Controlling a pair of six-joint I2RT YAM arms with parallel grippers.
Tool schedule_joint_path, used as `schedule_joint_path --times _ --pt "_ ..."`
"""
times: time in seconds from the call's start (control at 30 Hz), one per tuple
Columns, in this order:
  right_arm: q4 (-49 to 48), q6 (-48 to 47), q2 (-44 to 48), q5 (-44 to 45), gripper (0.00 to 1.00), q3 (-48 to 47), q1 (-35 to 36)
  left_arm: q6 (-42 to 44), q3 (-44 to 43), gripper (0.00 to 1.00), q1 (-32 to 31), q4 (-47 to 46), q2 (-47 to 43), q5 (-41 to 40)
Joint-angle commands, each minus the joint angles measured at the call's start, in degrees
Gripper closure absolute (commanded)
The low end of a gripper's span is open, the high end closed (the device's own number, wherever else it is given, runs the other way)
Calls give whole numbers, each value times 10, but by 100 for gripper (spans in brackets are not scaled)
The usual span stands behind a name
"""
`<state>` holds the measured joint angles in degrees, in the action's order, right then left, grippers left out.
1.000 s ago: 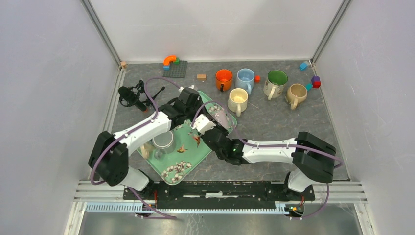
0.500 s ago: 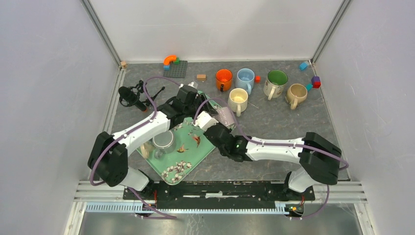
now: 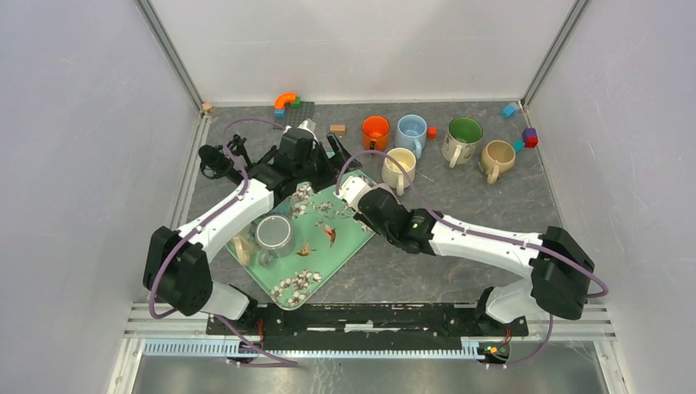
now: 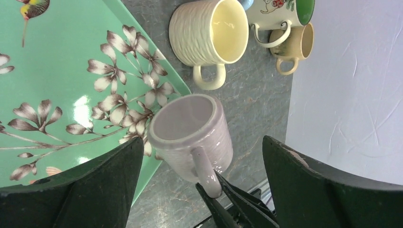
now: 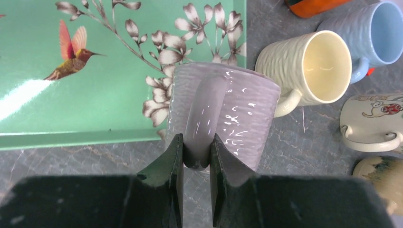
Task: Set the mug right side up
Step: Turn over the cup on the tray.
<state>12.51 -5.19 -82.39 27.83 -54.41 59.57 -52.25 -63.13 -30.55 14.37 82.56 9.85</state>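
- The right gripper (image 5: 197,137) is clamped on the handle (image 5: 204,107) of the lavender mug (image 5: 242,114). One finger presses each side of the loop.
- The lavender mug sits at the right-hand corner of the green floral tray (image 5: 119,111), overhanging the tray's edge and the grey tabletop (image 5: 294,142).
- In the left wrist view its mouth faces the camera and the inside looks bare. Its handle points back toward the right gripper's fingers.
- It seems tilted rather than fully upright, but I cannot tell whether its base rests on anything or hangs clear.
- The left gripper (image 4: 202,139) has its jaws spread wide. The fingers stand either side of the mug without touching it, and they hold nothing.
- A cream ribbed mug (image 5: 304,71) stands upright just beside the lavender mug, on the table.
- A blue mug (image 5: 366,33) stands behind the cream one.
- A glass jar (image 3: 273,235) stands on the tray, well apart from the lavender mug.
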Motion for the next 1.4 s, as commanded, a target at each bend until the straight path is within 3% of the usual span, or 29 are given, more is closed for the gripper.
schedule_joint_path --times 0.0,0.43,1.1,1.37 --pt "54 8 51 -37 100 -55 -24 32 -18 0 7 -8 -17 25" --pt "271 42 90 -109 100 -84 -70 21 63 0 5 -57 -37 77" --pt "412 89 46 -155 100 -85 -90 12 150 0 -29 -75 -94 67" --pt "453 101 53 -167 100 -127 -99 23 167 0 -29 -56 -123 62"
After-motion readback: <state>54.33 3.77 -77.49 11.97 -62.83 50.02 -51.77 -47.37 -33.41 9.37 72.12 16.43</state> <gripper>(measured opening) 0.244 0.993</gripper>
